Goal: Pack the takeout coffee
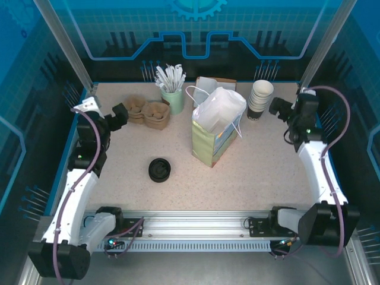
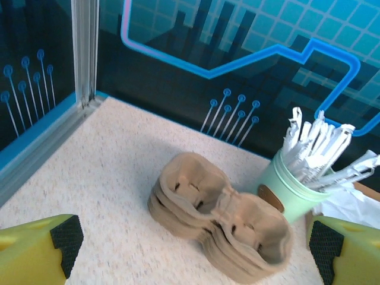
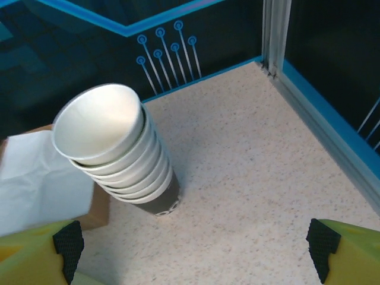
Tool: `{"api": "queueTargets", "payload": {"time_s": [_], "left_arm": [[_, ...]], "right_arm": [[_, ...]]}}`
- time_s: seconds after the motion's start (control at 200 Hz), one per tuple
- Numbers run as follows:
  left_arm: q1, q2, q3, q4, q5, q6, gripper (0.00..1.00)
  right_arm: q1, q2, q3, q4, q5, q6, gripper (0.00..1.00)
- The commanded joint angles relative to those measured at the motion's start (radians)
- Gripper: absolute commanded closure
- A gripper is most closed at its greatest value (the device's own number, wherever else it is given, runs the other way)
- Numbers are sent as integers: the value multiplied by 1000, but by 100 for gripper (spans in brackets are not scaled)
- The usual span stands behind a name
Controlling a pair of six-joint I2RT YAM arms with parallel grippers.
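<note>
1 overhead view, 2 wrist close-ups

bench: speckled beige top [image 1: 267,166], matte, with blue trim [image 1: 76,122] along sides and back
back wall [image 1: 119,50]: dark panel, bright blue circuit-trace outline, dot-ended lines just above bench level
upper back: teal grid with a gear motif [image 1: 196,6]
sides: blue grid-pattern left panel [image 1: 24,77] and right panel [image 1: 362,71]
corners: aluminium left post [image 1: 65,41] and right post [image 1: 326,41]
front edge: slotted aluminium rail [image 1: 196,224]
light: even, bluish cast, soft short shadows
</note>
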Motion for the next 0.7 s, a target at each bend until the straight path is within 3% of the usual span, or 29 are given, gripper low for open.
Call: {"api": "queueTargets", "payload": {"time_s": [0.0,0.18,0.47,0.53,0.605,0.695], "left_arm": [[-3,-11,68,-268,98,-64,1],[-4,-4,146,-349,155,-85,1],[-6,50,221,-444,211,-32,1],[-6,61,226,-451,212,-20,1],[-8,67,223,-452,218,-14,1],[-8,78,217,-447,231,-6,1]], "right_arm": [[-11,131,165,-268,-121,83,0],[-6,355,464,-417,-149,82,11],[3,606,770,-554,-91,93,23],[8,638,807,-565,-96,83,30],[11,670,839,-564,-121,67,45],[12,719,898,-590,-149,51,52]]}}
